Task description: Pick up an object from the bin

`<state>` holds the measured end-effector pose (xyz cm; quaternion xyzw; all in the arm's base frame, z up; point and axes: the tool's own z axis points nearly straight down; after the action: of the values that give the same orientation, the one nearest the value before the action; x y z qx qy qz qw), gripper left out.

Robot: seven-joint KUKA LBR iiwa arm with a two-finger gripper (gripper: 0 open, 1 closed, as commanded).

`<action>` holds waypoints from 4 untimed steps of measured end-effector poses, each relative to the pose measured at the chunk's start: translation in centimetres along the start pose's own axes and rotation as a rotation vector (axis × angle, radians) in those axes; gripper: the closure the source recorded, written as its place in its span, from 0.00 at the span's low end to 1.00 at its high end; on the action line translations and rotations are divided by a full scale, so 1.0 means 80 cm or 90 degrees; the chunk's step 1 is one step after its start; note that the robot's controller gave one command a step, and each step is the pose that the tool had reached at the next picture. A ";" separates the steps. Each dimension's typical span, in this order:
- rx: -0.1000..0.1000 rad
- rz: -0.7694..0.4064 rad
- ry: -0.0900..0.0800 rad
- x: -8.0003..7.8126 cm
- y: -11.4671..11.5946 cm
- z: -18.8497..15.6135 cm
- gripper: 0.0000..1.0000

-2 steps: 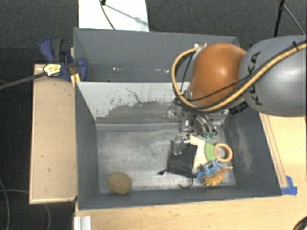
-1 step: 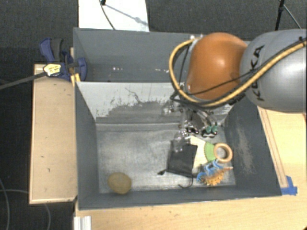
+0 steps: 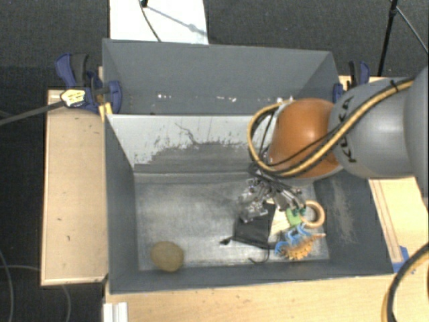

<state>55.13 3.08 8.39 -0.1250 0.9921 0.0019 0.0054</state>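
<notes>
Pincer [image 3: 258,205] over black flat piece [image 3: 253,233], grip unclear, tan ball [image 3: 166,255] in bin [image 3: 120,200] corner

Grey bin [image 3: 120,200], tan ball [image 3: 166,255]

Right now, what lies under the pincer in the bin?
A flat black thing lies below the pincer, beside a heap with a tan ring. The arm's orange cover hides whatever lies behind.

Even light from overhead. Pale sheen on the bin [image 3: 201,79] far wall; small highlight atop orange cover [image 3: 305,139]; soft shadow beneath arm [image 3: 389,136].
</notes>
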 end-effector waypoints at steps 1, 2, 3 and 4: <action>0.001 0.002 -0.001 0.000 -0.001 0.002 0.00; 0.001 0.003 -0.001 0.001 -0.002 0.003 0.00; -0.002 -0.043 0.000 0.013 -0.031 0.005 0.00; 0.001 -0.048 -0.003 0.037 -0.062 0.011 0.00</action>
<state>53.49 -2.44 7.48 -0.1626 0.9867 0.0010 0.0081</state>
